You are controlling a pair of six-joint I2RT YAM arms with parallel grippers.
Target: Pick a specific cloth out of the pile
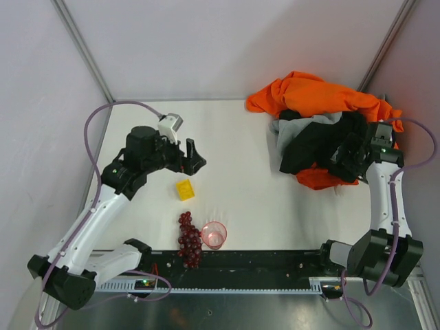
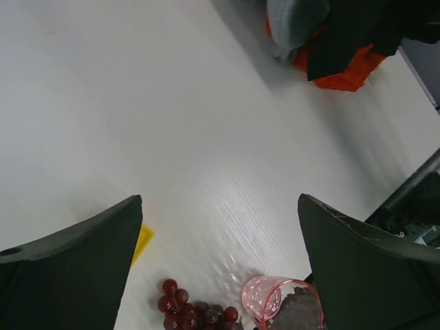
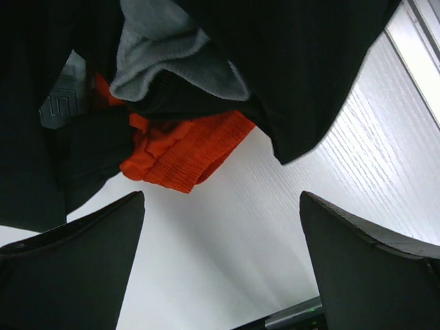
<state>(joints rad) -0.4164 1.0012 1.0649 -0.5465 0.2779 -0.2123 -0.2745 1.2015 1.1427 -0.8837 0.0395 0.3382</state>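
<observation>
The pile (image 1: 323, 103) lies at the table's back right: a large bright orange garment on top, a light grey one (image 1: 302, 124) and a black one (image 1: 313, 148) in front. An orange-red cloth (image 1: 320, 179) pokes out from under the black garment at the pile's near edge. Its ribbed edge (image 3: 185, 152) shows just ahead of my right gripper (image 3: 221, 199), which is open over the pile's near edge. From above, the right gripper (image 1: 346, 163) hovers at the pile's near right side. The left gripper (image 1: 196, 158) is open at mid-left, far from the pile (image 2: 330, 41).
A yellow block (image 1: 184, 189), a bunch of dark red grapes (image 1: 189, 238) and a pink cup (image 1: 214, 234) lie near the front centre. A black rail (image 1: 261, 261) runs along the near edge. Walls close in the back and sides.
</observation>
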